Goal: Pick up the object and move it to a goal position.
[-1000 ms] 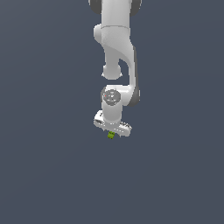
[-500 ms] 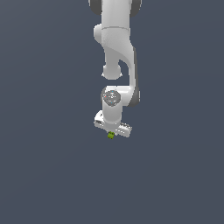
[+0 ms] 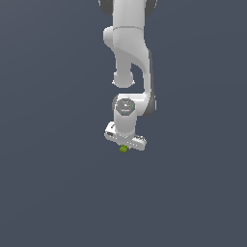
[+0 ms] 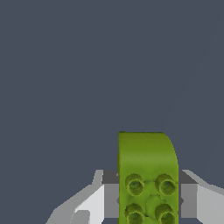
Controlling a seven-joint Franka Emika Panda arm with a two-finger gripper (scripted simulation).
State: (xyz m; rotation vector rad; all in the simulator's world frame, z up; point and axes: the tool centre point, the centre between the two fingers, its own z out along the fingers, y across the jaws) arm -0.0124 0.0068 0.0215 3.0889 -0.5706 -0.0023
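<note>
Plain dark grey-blue backdrop (image 3: 53, 193) fills both views, bare around the arm. The hand (image 3: 124, 145) pinches the lime-green studded block (image 4: 146, 179).

Place: simulated test scene, no real room.
Backdrop: flat slate-grey field (image 3: 48, 193) across the whole exterior view, without walls, corners or furniture.
Same backdrop up close: plain grey (image 4: 65, 65) filling the wrist view, free of texture or grain.
Lighting: even and soft, no cast shadows on the ground.
Arm: smooth white Panda arm (image 3: 128, 43) with clean rendered shading, reaching down from the upper edge.
Surfaces: uniform colours, no dirt, scratches or wear anywhere.
Floor or table edge: cannot tell; no seam or horizon visible.
</note>
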